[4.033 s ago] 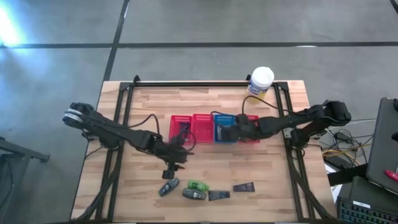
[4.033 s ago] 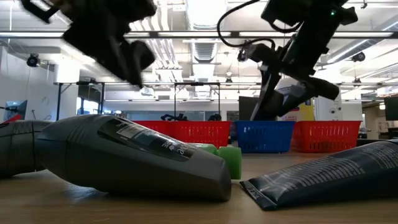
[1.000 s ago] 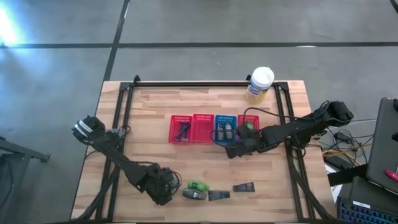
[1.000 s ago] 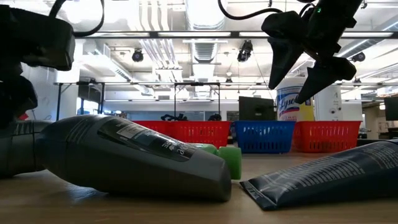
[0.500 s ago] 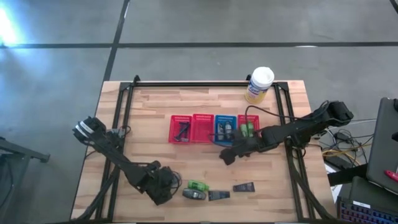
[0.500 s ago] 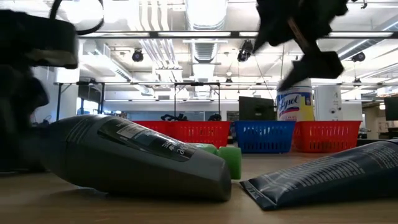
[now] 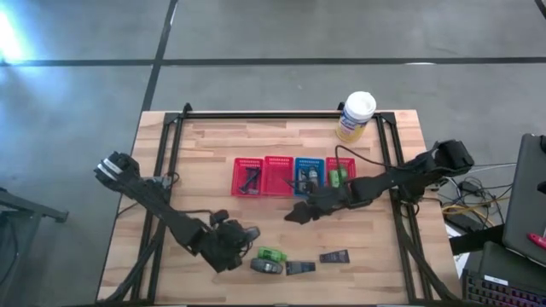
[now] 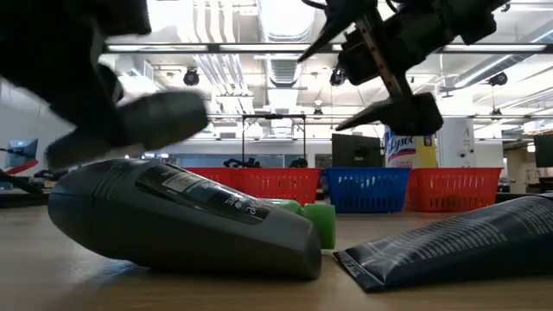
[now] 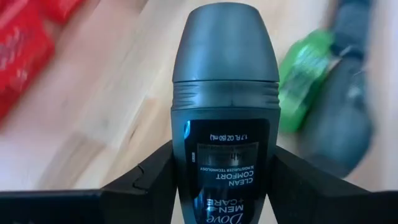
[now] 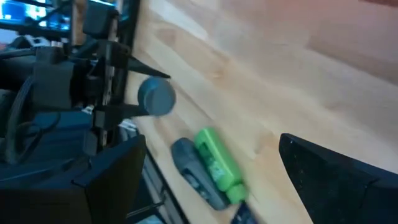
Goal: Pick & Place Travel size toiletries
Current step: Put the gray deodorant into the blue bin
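Your left claw (image 9: 217, 186) is pinching a grey deodorant stick (image 9: 224, 118) low on its body near the tabletop's (image 7: 205, 153) front edge; it could be tipping out. Right claw (image 7: 296, 213) is hanging spread, mid-tabletop.

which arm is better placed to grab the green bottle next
Right. The right gripper hangs open and empty over the table, while the left gripper, though nearer the green bottle, already holds a grey deodorant.

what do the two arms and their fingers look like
Both arms are dark, slim and jointed, each trailed by thin black cable. The left arm has a pale silvery joint at its outer end; the right arm is black throughout. The left gripper has flat, angular matte-black fingers. The right gripper has broad, wedge-shaped black fingers. No markings are visible.
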### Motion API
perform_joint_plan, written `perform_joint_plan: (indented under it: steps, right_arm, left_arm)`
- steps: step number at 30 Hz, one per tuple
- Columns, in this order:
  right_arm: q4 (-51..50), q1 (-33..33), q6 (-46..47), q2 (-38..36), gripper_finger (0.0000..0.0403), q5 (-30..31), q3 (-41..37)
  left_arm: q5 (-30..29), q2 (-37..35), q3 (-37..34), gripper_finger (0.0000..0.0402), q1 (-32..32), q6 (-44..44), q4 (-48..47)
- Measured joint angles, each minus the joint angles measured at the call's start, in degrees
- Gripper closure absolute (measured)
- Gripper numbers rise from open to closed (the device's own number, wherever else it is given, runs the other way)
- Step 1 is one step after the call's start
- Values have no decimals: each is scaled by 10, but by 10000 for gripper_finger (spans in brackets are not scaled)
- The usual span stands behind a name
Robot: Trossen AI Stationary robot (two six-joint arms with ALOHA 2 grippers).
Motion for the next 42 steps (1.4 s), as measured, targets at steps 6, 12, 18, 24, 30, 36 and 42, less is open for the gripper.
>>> perform_joint_plan:
  steps: [6, 12, 18, 24, 30, 36, 42]
  right_arm:
    - [58, 0, 2, 42, 39, -4, 18]
    - [59, 0, -2, 80, 39, -9, 50]
    - [63, -3, -5, 83, 39, -3, 57]
    - [71, -9, -11, 86, 39, -4, 63]
    - [69, -12, -15, 95, 39, -10, 74]
    - [69, -15, -18, 100, 56, -6, 77]
    - [68, -18, -20, 100, 113, -9, 77]
  left_arm:
    - [20, -9, 1, 201, 41, 126, 54]
    - [50, -9, 1, 201, 97, 212, 95]
    - [76, -9, 1, 201, 125, 259, 138]
    - [80, -9, 1, 201, 138, 281, 160]
    - [84, -9, 1, 201, 151, 281, 169]
    - [85, -9, 1, 201, 156, 296, 193]
    - [87, -9, 1, 201, 158, 298, 193]
